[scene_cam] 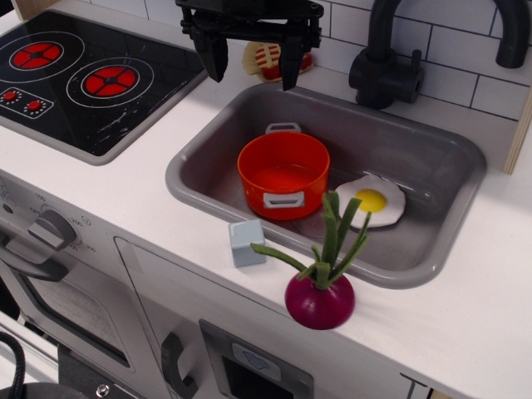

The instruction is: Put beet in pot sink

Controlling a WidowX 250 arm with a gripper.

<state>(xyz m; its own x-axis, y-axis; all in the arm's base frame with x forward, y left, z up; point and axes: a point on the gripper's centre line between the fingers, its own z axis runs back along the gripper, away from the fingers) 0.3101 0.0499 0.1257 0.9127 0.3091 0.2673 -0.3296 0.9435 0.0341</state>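
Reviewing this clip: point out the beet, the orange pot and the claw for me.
beet (320, 301): observation.image view, on the magenta bulb, standing on the counter in front of the sink.
orange pot (283, 173): same view, on its inner wall, inside the sink.
claw (253, 66): same view, midway between its two black fingertips, open.

The white counter (465, 332) carries a black stovetop (83, 83) at its left and a grey sink (249, 108) set into its middle. On the front edge, just before the sink rim, the beet (320, 301) stands upright. A small grey block (247, 243) lies near it, to its left.
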